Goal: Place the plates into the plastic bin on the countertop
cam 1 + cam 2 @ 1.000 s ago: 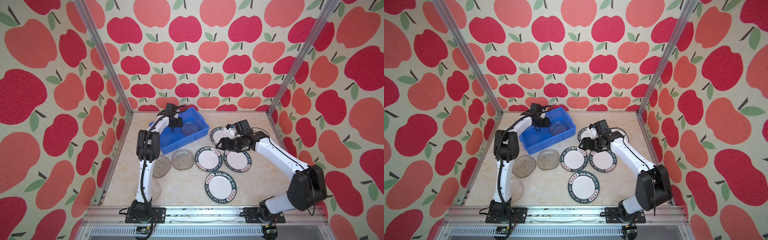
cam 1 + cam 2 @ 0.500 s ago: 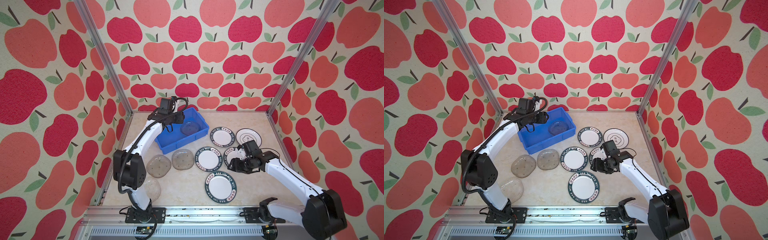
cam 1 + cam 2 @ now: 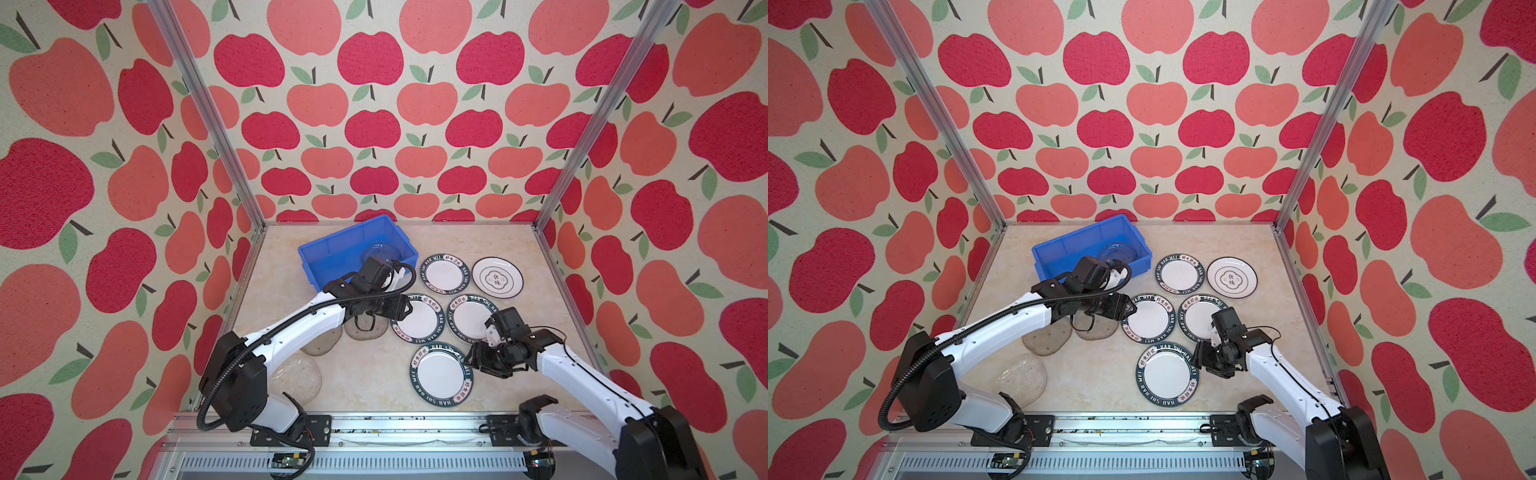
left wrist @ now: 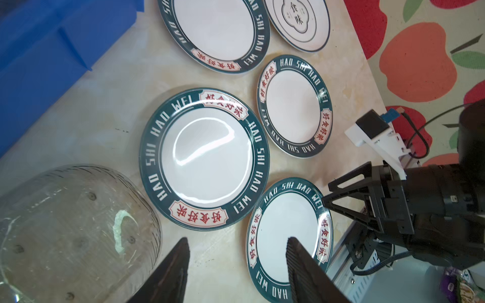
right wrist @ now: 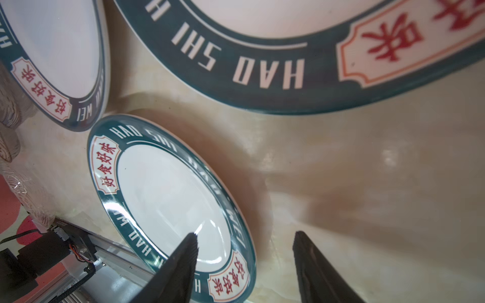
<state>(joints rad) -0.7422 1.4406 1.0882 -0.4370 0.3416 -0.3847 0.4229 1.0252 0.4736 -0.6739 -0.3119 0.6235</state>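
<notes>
Left gripper (image 4: 237,239), open and empty, has swung back from the blue bin (image 3: 332,259), which holds one glass plate (image 3: 380,251). Right gripper (image 5: 246,234), jaws apart, has dropped to the nearest green-rimmed plate (image 3: 442,378) on the counter (image 3: 365,374).

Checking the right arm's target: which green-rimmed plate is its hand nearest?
The frontmost green-rimmed plate, the only one lying by the front rail; the right hand straddles its rim with open jaws.
</notes>
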